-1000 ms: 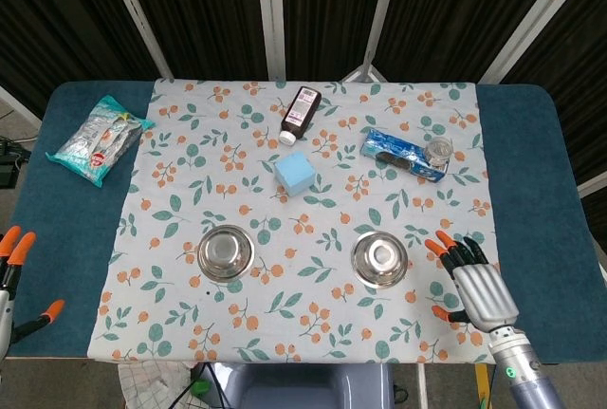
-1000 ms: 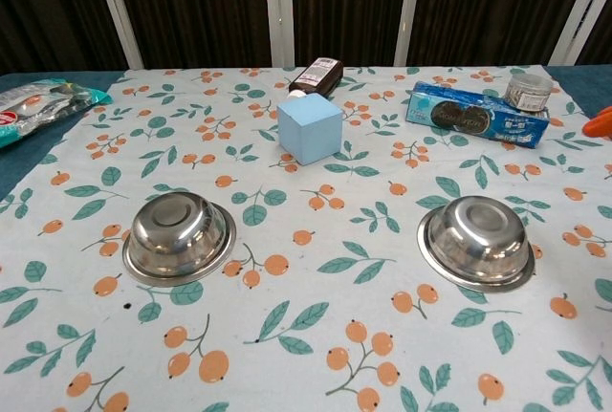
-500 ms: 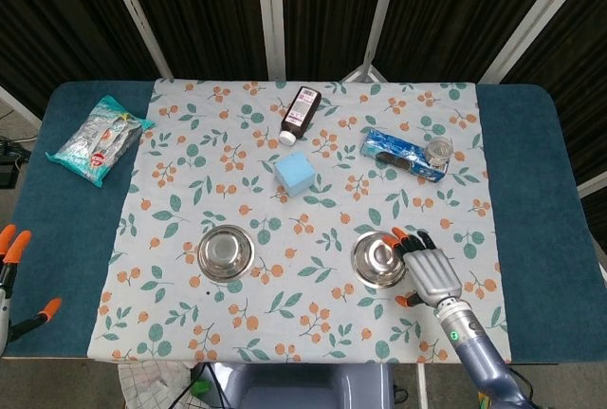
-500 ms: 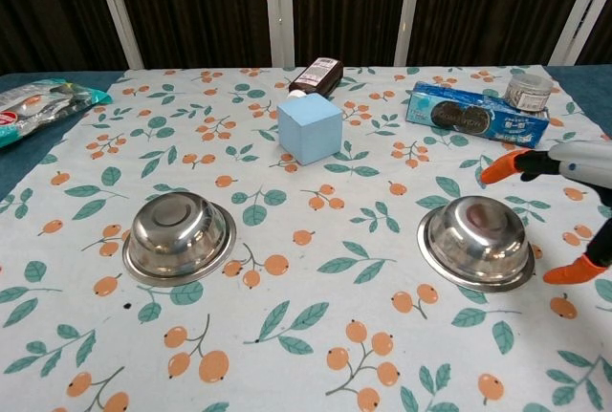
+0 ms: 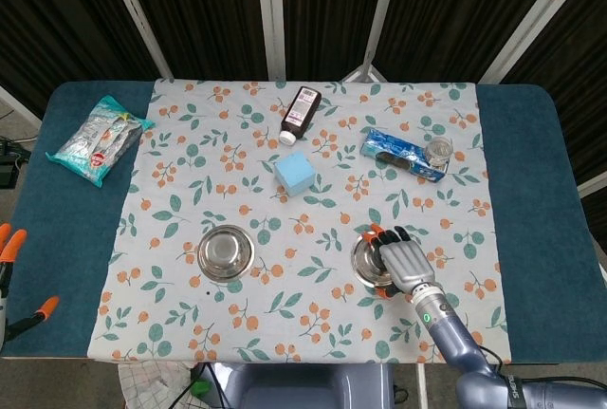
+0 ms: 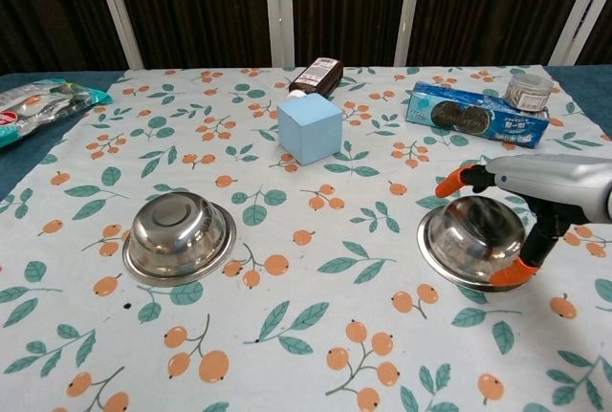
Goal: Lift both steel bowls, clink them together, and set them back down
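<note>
Steel bowls sit upside down on the flowered cloth point(image 5: 313, 229), one at about 7 o'clock point(image 5: 226, 252) and the other at about 5 o'clock point(image 5: 372, 259), well apart. Over the 5 o'clock bowl the right hand point(image 5: 406, 262) lies spread, its orange-tipped fingers point(image 6: 453, 183) wide around the bowl's dome and a thumb tip down at the rim; whether it truly grips I cannot tell. The left hand point(image 5: 11, 271) hangs off the tabletop's 8 o'clock edge, fingers apart, holding nothing. Toward 12 o'clock stand a blue cube point(image 5: 295, 173), a dark bottle point(image 5: 301, 114) and a biscuit packet point(image 5: 402, 153).
</note>
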`<state>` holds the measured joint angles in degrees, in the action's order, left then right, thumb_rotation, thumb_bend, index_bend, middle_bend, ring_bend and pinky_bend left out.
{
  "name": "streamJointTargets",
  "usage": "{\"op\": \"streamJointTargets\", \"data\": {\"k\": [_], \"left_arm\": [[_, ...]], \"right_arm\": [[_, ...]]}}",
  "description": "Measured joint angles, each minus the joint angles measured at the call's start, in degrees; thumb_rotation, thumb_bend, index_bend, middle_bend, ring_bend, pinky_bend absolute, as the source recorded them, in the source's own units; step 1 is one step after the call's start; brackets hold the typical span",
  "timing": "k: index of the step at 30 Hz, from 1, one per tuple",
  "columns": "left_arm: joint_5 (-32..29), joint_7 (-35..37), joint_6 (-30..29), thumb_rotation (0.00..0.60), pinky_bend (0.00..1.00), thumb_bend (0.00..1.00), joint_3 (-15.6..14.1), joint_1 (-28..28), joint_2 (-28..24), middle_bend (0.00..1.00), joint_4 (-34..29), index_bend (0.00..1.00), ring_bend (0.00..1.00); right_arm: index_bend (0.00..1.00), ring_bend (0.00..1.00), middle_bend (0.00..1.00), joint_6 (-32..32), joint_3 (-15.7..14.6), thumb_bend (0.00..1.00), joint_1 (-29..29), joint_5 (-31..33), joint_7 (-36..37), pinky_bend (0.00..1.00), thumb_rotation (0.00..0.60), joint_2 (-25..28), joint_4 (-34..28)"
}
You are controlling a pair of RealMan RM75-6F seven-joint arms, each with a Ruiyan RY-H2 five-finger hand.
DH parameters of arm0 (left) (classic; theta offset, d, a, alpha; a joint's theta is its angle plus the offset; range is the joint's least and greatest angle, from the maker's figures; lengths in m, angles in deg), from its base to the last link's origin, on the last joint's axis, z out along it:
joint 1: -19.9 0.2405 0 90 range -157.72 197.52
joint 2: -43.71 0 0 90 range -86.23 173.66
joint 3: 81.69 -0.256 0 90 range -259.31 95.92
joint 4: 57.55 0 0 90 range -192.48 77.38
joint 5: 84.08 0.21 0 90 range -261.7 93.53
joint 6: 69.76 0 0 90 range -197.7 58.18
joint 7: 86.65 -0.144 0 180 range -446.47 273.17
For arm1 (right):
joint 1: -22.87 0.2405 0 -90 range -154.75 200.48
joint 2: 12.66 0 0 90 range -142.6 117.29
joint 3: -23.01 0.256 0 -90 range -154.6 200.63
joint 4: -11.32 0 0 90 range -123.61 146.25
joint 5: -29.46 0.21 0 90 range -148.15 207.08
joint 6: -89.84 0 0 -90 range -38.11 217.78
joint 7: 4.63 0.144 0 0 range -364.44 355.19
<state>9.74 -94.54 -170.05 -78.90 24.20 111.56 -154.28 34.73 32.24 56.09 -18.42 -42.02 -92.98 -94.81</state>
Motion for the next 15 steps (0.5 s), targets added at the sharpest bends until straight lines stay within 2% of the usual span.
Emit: {"op": "streamJointTargets", "data": {"k": [5,11,13,15], "left_arm": [[-0.5,0.1,0.0,0.600,0.09,0.04,0.3,0.0,0.2,0.00,0.0,0.11,0.00],[-0.8,0.1,-0.4,0.600,0.09,0.04,0.6,0.1,0.3,0.00,0.1,0.12,0.00],[-0.9,0.3,-0.4,0.600,0.09,0.04,0.7,0.1,0.4,0.00,0.1,0.12,0.00],[-0.9,0.2,-0.4,0.600,0.09,0.05,0.7,0.1,0.5,0.00,0.1,0.12,0.00]], "right_arm": [[0.17,0.15,0.06,0.7,0.0,0.16,2.1,2.0,-0.5,0.05,0.600,-1.1,1.3],[0.19,0.21,0.06,1.0,-0.6,0.16,3.9,4.3,-0.7,0.06,0.600,-1.9,3.1],[0.20,0.24,0.07,0.9,-0.8,0.16,4.2,4.6,-0.6,0.10,0.600,-2.0,3.4],[0.22,0.27,0.08,0.9,-0.9,0.16,4.6,5.1,-0.3,0.20,0.600,-1.9,3.8]]}}
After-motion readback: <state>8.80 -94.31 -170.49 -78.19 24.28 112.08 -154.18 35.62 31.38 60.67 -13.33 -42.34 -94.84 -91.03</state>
